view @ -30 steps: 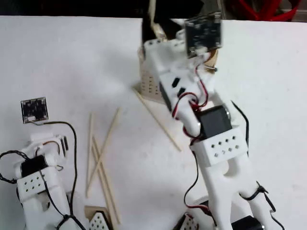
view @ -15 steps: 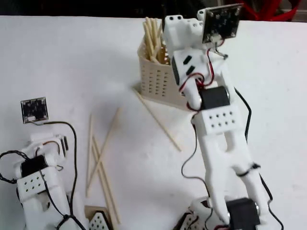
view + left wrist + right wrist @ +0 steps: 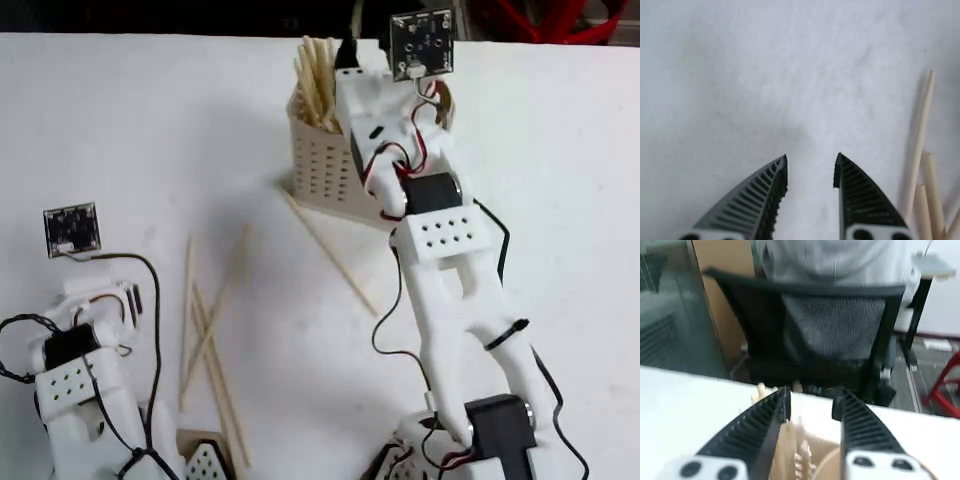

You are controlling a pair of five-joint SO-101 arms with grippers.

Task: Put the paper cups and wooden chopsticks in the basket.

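Right claw [image 3: 811, 392]: spread, nothing between the jaws. It hangs over the basket [image 3: 325, 175], at the far side of the desk [image 3: 150, 120]. My right arm [image 3: 440, 260] stretches over the basket's near corner and covers part of it in the high view.

Basket: upright on the desk, perforated walls. A bundle of chopsticks [image 3: 315, 75] stands in it, leaning and poking above the rim. In the right wrist view, pale stick ends show below and beyond the jaws. A tan curved edge [image 3: 822, 462] lies beside them; I cannot tell whether it is a paper cup.

Lone chopstick [image 3: 330, 252]: flat on the desk, slanting away from the basket's base, one end just beside the wall.

Loose chopsticks [image 3: 188, 310]: several, flat on the desk and crossing one another, well apart from the basket, just beside my left arm [image 3: 75, 375].

Left claw [image 3: 811, 157]: spread, empty, over bare desk. The ends of the loose chopsticks [image 3: 919, 145] lie near one jaw, not touching it
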